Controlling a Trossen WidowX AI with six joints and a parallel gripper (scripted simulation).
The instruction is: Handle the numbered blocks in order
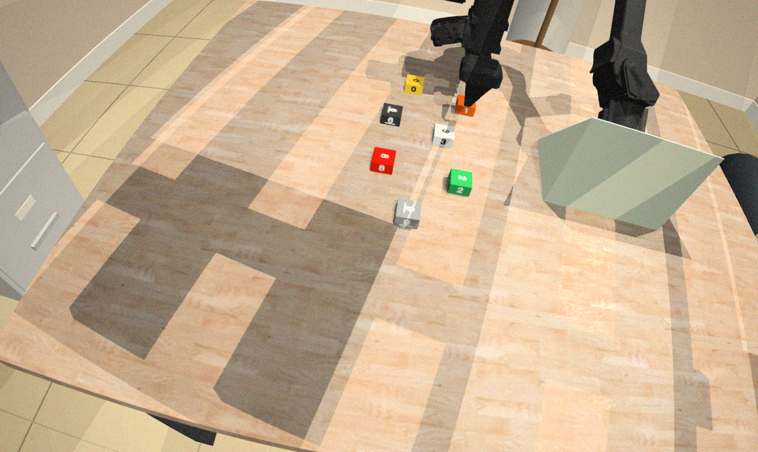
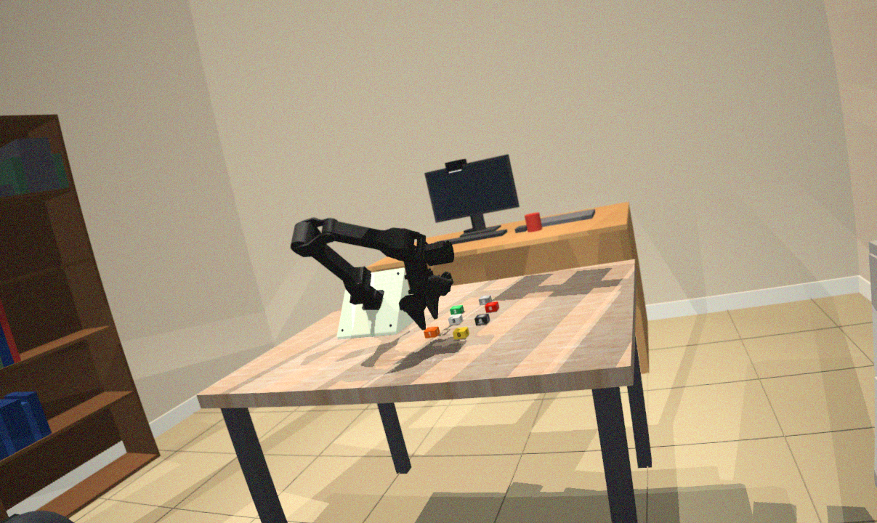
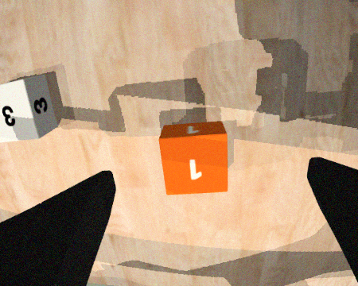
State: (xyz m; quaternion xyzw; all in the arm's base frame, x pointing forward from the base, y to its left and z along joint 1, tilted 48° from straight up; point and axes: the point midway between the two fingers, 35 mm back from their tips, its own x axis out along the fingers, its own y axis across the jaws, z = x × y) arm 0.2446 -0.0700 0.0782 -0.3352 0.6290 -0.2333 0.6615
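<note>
Seven small numbered blocks lie on the wooden worktop (image 1: 539, 337) (image 2: 512, 351) (image 3: 147, 222), in a loose scatter. The end effector (image 1: 469, 105) (image 2: 429, 323) (image 3: 211, 175) points down over the orange block (image 1: 464, 112) (image 2: 431, 332) (image 3: 195, 163), digit 1. Its two black fingers are spread wide, pinching nothing; in the wrist view the block sits between their lines, with a gap on either side. The orange block rests upright on the wood.

Neighbours, from the top view: the yellow block (image 1: 414, 85) (image 2: 461, 333), digit 0, sits to the picture-left of the orange one and a little farther up. The white block (image 1: 443, 135) (image 2: 455, 319) (image 3: 12, 113), digit 3, lies just below and left of it. The black block (image 1: 390, 115) (image 2: 481, 319), an underlined 6, is left of the white.

Lower in that view: the red block (image 1: 382, 161) (image 2: 491, 306), digit 8, with the green block (image 1: 459, 182) (image 2: 456, 310), digit 2, off to its right. Nearest the bottom comes the grey block (image 1: 407, 213) (image 2: 485, 299), its underlined digit faint. All seven stand apart from one another. A pale green slanted panel (image 1: 623, 174) (image 2: 350, 325) occupies the wood well to the right of them.
</note>
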